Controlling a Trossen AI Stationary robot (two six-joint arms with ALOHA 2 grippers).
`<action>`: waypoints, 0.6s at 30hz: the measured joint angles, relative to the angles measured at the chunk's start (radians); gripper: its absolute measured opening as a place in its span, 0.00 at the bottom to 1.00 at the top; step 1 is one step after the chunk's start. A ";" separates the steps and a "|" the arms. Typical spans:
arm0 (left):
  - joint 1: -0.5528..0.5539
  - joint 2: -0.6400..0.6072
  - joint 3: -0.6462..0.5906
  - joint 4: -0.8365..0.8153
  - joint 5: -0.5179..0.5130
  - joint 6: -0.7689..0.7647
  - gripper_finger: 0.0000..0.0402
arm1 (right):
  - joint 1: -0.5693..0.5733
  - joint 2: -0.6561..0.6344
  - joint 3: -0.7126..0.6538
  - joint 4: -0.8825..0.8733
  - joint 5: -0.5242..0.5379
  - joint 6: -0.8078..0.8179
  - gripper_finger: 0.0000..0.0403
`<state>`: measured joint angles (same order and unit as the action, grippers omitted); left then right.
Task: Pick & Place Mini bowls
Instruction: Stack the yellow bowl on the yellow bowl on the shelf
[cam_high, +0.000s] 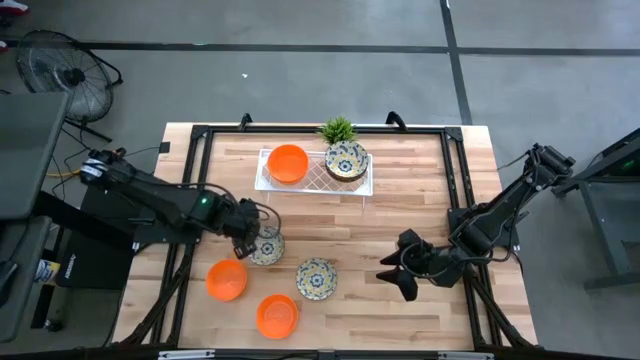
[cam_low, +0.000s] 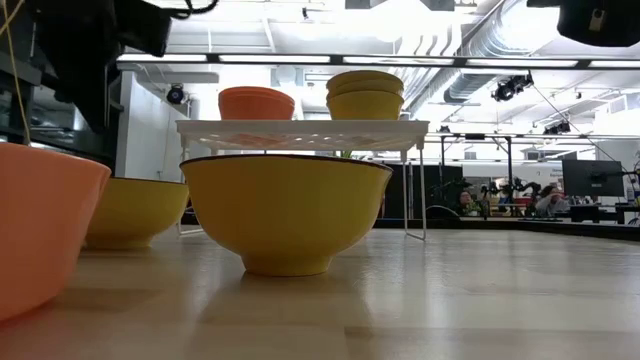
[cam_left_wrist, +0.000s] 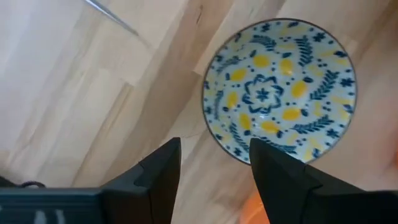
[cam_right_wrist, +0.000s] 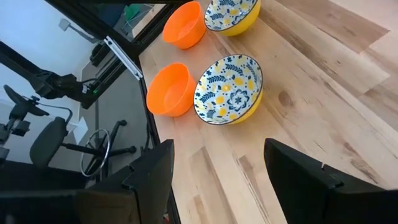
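Fingers of our left hand (cam_left_wrist: 214, 171) stand spread over a floral mini bowl (cam_left_wrist: 280, 90) on the tabletop (cam_high: 400, 230), seemingly untouched. Our right hand (cam_high: 398, 275) waits spread, well apart.

The left gripper (cam_high: 252, 240) overlaps the floral bowl (cam_high: 267, 246) from above, hiding part of its rim.

White lattice tray (cam_high: 312, 184) is sitting on the wooden table (cam_high: 400, 230) near its far edge, standing raised on thin legs in the low view. Small green potted plant (cam_high: 337, 129) is sitting just behind the tray. Black fan (cam_high: 62, 72) is standing on the grey floor (cam_high: 300, 80) beyond the table's far-left corner.
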<state>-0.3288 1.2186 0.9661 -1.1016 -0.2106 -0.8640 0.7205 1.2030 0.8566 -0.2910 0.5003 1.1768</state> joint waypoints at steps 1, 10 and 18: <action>0.013 0.000 0.000 0.001 0.008 0.021 0.47 | 0.000 0.000 0.000 0.001 0.000 0.001 0.59; 0.153 0.000 -0.117 0.147 0.146 0.140 0.47 | 0.000 0.000 0.000 0.003 0.013 0.012 0.59; 0.222 0.000 -0.204 0.246 0.215 0.161 0.47 | 0.000 0.000 0.000 0.003 0.013 0.021 0.59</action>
<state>-0.1065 1.2190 0.7617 -0.8561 0.0041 -0.7033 0.7208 1.2034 0.8566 -0.2878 0.5133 1.1976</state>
